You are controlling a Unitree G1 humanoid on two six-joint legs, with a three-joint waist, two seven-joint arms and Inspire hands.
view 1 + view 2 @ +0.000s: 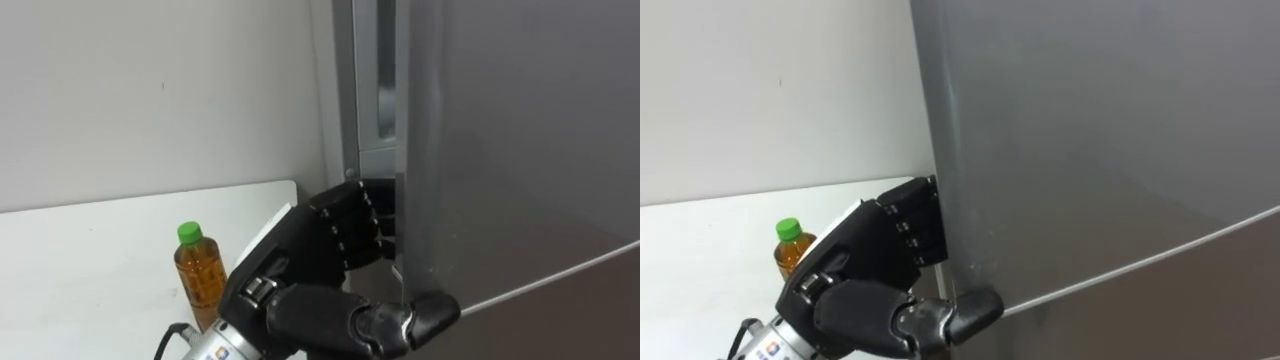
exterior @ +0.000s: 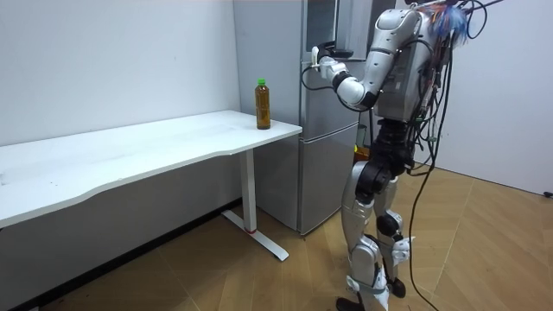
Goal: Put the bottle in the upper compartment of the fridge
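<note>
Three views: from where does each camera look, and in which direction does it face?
Left eye view: on the robot's head, facing the fridge door edge, gripped by the left hand; bottle on the table beside.
Right eye view: same head, slightly rightward, same scene, more door.
Room view: standing in the room, off to the robot's side, showing its whole body at the fridge.
All three share hand, bottle, door.

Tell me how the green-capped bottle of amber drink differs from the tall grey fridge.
The clear green-capped bottle is small and shows its amber liquid; the tall grey fridge is opaque and far larger. The bottle stands on the white table, the fridge on the wooden floor. Both stand upright.
</note>
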